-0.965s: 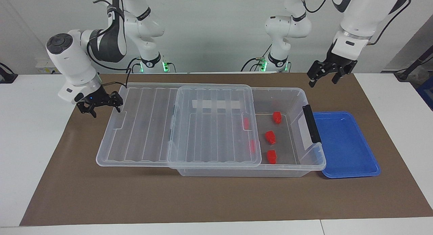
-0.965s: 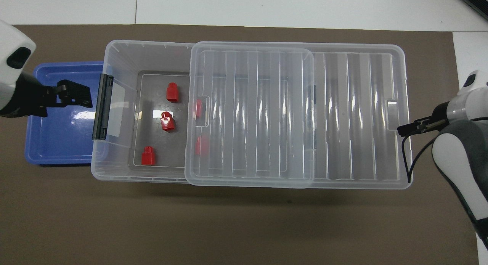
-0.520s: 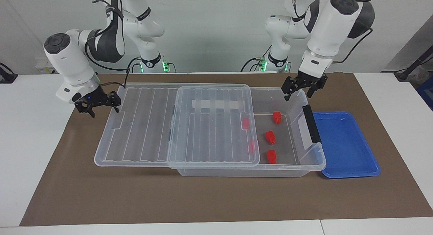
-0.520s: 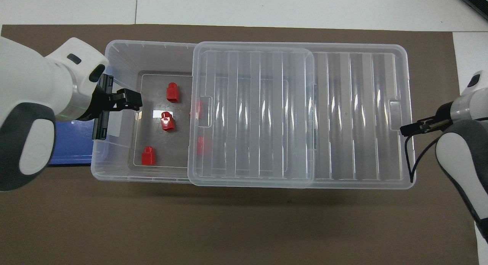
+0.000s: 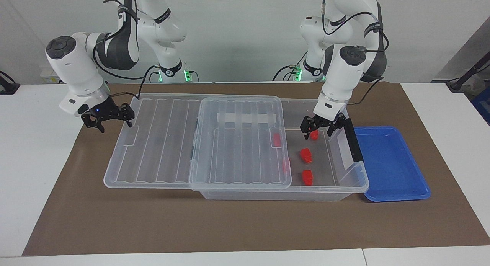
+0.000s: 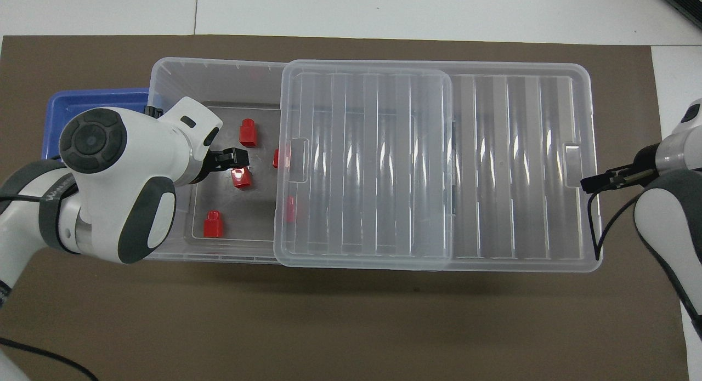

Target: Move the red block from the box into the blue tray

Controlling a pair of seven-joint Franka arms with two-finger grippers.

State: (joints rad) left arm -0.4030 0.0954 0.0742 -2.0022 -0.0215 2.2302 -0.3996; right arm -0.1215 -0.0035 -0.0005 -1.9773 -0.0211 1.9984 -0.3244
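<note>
The left pincer (image 5: pixel 317 129) has come down into the uncovered end of the box (image 5: pixel 346 181), where a second ago it hung high over the tabletop (image 5: pixel 229 224) by the blue tray (image 5: pixel 390 162). Its fingers stand wide apart and grip nothing. In the facing view a red block (image 5: pixel 314 135) sits between and just below the fingertips; whether they touch it cannot be told. In the overhead view the same pincer (image 6: pixel 235 158) shows just above another red block (image 6: pixel 241 178), with a third (image 6: pixel 248 133) a little farther from the robots and the first (image 6: pixel 213 224) nearer to them. A fourth and fifth patch of red show dimly through the lid (image 5: pixel 241 143), just beside the pincer toward the right arm's end.

The clear lid lies slid partway off, covering most of the box and overhanging it at the right arm's end; it has shifted slightly that way since the earlier frame. The blue tray lies against the latch end of the box, just beside the left pincer, with no block in it.

The right pincer (image 5: pixel 108 115) hovers at the overhanging lid's edge, fingers spread wide, holding nothing, having drifted slightly outward.
</note>
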